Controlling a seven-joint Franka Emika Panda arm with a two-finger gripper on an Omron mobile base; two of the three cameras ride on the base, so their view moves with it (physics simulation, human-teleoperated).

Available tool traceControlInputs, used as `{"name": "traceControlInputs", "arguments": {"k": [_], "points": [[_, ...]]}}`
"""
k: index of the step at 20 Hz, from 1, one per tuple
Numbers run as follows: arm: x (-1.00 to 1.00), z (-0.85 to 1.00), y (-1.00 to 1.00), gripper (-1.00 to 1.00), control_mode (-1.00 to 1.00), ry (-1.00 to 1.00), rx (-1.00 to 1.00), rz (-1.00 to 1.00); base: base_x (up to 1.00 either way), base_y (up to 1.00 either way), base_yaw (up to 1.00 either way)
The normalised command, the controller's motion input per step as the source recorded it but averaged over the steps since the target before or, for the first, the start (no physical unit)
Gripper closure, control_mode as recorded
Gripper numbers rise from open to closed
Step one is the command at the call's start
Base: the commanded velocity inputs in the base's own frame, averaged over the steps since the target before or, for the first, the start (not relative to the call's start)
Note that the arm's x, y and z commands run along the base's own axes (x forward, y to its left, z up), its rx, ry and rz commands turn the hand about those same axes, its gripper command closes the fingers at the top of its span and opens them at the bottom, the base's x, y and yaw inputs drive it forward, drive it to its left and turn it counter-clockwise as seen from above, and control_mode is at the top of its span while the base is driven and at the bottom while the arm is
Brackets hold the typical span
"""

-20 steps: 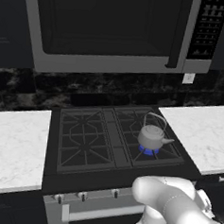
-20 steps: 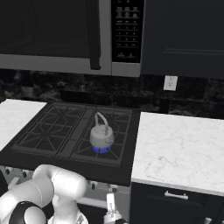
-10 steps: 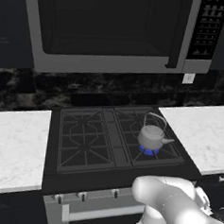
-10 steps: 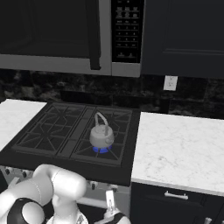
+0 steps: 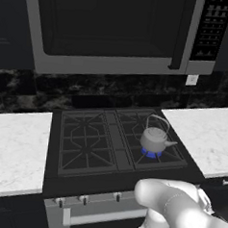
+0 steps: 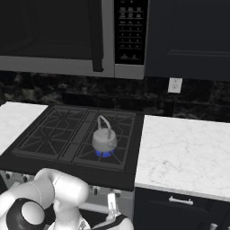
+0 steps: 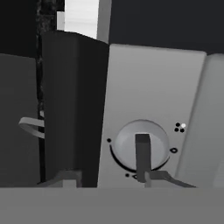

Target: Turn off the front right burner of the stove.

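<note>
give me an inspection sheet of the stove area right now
surface: wide black gas cooktop with a silver front panel, white marble counters on both sides
job's things: front right black grated burner lit, blue flame under the kettle; round silver knob on the panel, close ahead of the hand camera
clutter: small grey kettle on the lit burner
end effector: low in front of the panel, facing the knob; two dark finger tips at the bottom of the hand view; open or shut cannot be told
cables: nothing seen
surroundings: grey-framed microwave above, dark marbled backsplash, white wall outlet
</note>
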Motion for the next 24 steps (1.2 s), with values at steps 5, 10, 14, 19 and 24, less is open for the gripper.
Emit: {"name": "traceControlInputs", "arguments": {"k": [5, 10, 14, 19, 24], "points": [[0.37, 0.0, 0.0, 1.0, -1.0, 0.11, 0.0, 0.0, 0.0, 0.0, 0.0], [0.57, 0.0, -0.01, 1.0, -1.0, 0.23, 0.11, -0.08, 0.0, 0.0, 0.0], [0.63, 0.0, -0.08, 1.0, -1.0, 0.32, 0.27, -0.21, 0.0, 0.0, 0.0], [0.62, 0.0, -0.15, 1.0, -1.0, 0.29, 0.44, -0.31, 0.0, 0.0, 0.0], [0.55, 0.0, -0.05, 1.0, -1.0, 0.27, 0.58, -0.39, 0.0, 0.0, 0.0]]}}
